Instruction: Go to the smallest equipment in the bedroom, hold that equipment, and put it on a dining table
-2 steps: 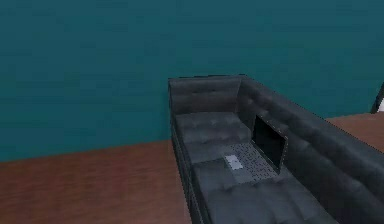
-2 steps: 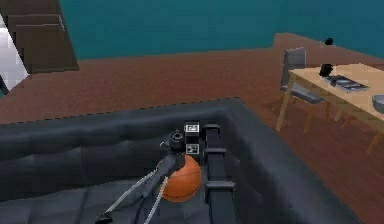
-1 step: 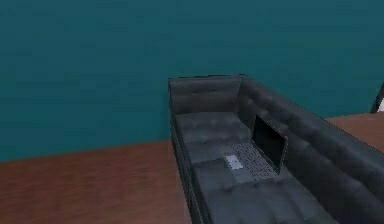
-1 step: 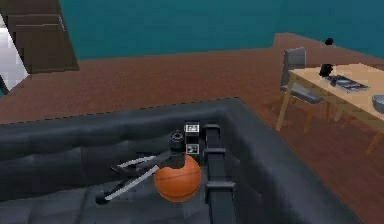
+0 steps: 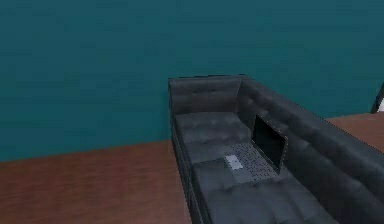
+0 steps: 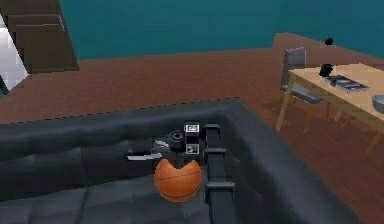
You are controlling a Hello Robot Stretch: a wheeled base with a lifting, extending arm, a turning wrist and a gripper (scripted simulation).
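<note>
The orange ball (image 6: 178, 180) shows against the dark sofa (image 6: 80, 150), just below my tool (image 6: 140, 155). I can't tell whether the tool has it. I'd confirm a firm hold, lift clear, then head for the table (image 6: 360, 80), well apart beyond the sofa.

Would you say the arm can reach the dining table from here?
Probably not: the end effector is at the sofa, and the table stands well beyond the sofa's back across open floor, so the robot would likely need to drive closer.
</note>
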